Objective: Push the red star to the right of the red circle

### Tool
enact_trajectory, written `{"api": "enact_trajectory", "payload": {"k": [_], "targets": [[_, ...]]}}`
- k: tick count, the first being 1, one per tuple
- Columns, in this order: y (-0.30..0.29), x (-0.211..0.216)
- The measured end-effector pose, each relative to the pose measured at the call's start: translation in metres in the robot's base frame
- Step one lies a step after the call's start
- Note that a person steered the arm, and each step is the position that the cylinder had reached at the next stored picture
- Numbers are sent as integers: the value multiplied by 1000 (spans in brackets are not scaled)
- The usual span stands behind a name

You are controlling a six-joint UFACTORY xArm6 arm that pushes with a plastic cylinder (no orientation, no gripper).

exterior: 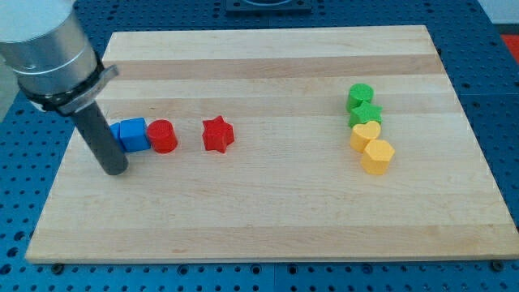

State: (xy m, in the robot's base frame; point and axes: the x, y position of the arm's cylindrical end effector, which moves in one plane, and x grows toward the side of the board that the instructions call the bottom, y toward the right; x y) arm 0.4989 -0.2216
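Observation:
The red star [217, 135] lies on the wooden board [268, 211], left of centre. The red circle [163, 135] lies to the star's left, with a gap between them. A blue block [130, 134] touches the circle's left side. My tip [115, 171] rests on the board at the view's left, just below and left of the blue block, apart from both red blocks.
At the view's right stands a column of touching blocks: a green circle [360, 96], a green star [365, 114], a yellow heart [365, 135] and a yellow hexagon [377, 156]. The board sits on a blue perforated table [16, 235].

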Motion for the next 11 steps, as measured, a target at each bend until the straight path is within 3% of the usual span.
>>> {"api": "enact_trajectory", "payload": {"k": [2,4,6,7,8,10,11], "targets": [[2,-28],[29,5],[171,3],[218,-31],[207,-50],[133,-46],[128,-44]]}}
